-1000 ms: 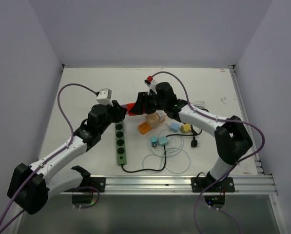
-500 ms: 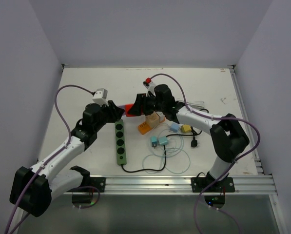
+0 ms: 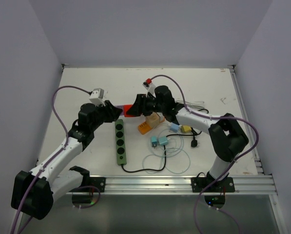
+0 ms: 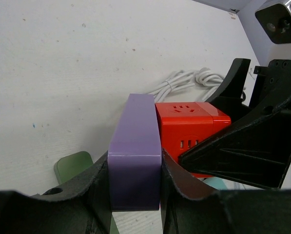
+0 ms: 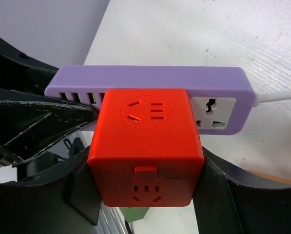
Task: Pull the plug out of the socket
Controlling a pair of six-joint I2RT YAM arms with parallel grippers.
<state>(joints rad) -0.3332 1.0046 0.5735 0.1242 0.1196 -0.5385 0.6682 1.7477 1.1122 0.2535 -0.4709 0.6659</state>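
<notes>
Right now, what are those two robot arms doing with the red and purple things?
The left gripper holds the purple power strip, and the right gripper holds the red cube plug. The plug is still seated in the strip, so it has not been pulled off yet.

The left gripper [image 3: 115,113] and right gripper [image 3: 137,106] meet mid-table, closed from opposite sides on a red plug [image 3: 129,110] and the sliver of purple socket strip [image 3: 122,107] touching it. Just beneath lies a green power strip [image 3: 121,142], with an orange block [image 3: 145,128] and coiled cables [image 3: 172,155] near.
</notes>
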